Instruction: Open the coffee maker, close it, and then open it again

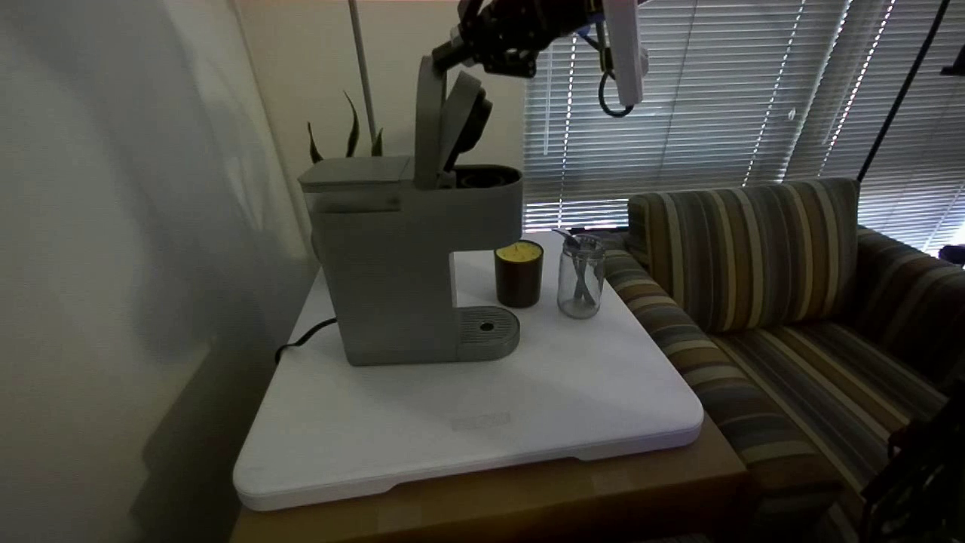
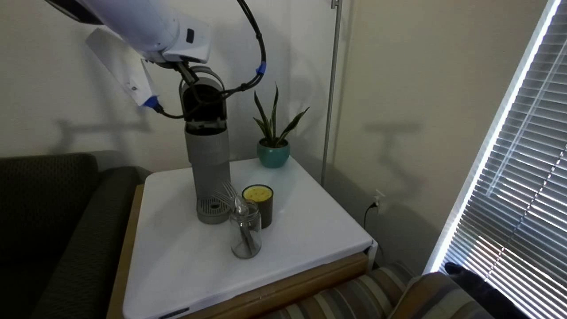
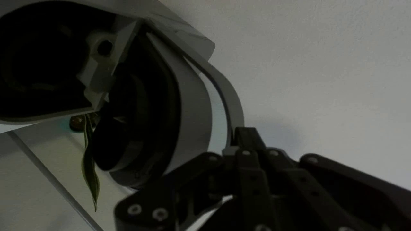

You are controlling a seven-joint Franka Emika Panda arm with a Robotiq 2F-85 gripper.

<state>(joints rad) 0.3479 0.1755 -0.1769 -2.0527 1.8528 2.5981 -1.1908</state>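
The grey coffee maker (image 1: 399, 279) stands on the white table; it also shows in an exterior view (image 2: 208, 155) and the wrist view (image 3: 189, 35). Its lid (image 1: 460, 117) is raised nearly upright, with the dark underside showing and the brew opening (image 1: 486, 178) uncovered. The lid's grey handle loop (image 1: 430, 121) stands up behind it. My gripper (image 1: 446, 56) is at the top of this handle. In the wrist view the fingertips (image 3: 246, 136) are together and touch or overlap the handle (image 3: 228, 96); I see nothing between them.
A dark cup with yellow contents (image 1: 519, 275) and a clear glass with cutlery (image 1: 580, 279) stand beside the drip base. A potted plant (image 2: 273, 153) stands at the table's back corner. A wall is behind the machine. A striped armchair (image 1: 746, 256) adjoins the table.
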